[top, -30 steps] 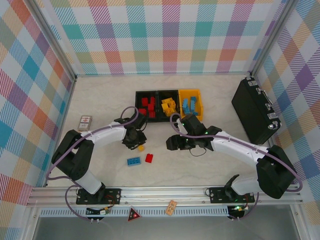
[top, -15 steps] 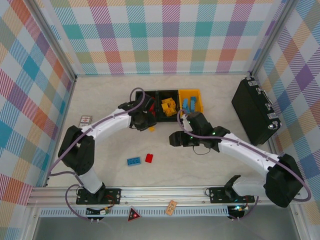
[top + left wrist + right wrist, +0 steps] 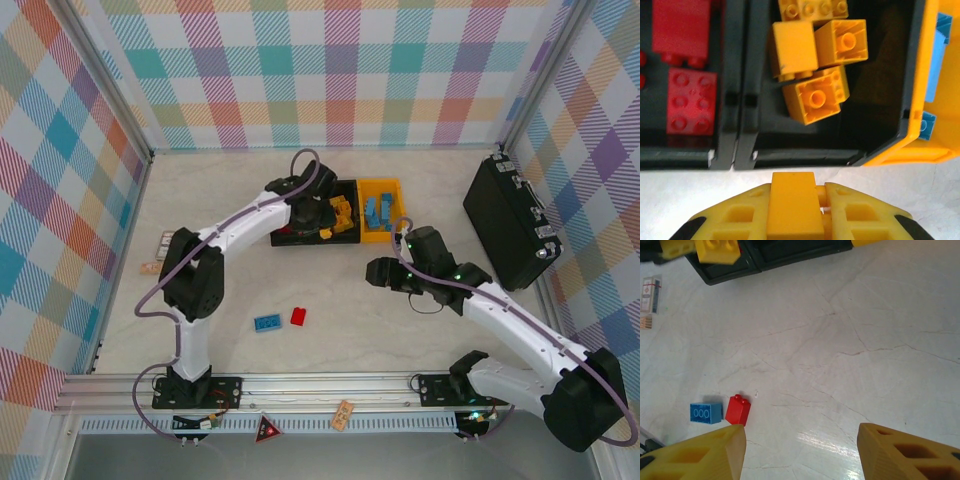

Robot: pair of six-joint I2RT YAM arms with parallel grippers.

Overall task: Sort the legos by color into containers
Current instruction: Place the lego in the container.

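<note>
My left gripper (image 3: 798,188) is shut on a yellow lego (image 3: 793,210), just in front of the near rim of the middle black container (image 3: 805,152). That container holds several yellow legos (image 3: 815,65). The left black container (image 3: 732,100) holds red legos (image 3: 690,102). The yellow-orange container (image 3: 922,90) holds blue legos (image 3: 940,45). In the top view my left gripper (image 3: 318,225) hangs at the containers, and my right gripper (image 3: 376,272) stands open over bare table. A red lego (image 3: 737,410) and a blue lego (image 3: 705,413) lie together ahead of my right gripper (image 3: 800,442), to its left.
A large black case (image 3: 510,235) lies at the right wall. Small printed cards (image 3: 170,243) lie at the left. Checked walls close the table on three sides, and a metal rail (image 3: 330,385) runs along the near edge.
My left arm has carried the yellow lego from mid-table up to the containers. My right arm has drawn back to the right, still open.
</note>
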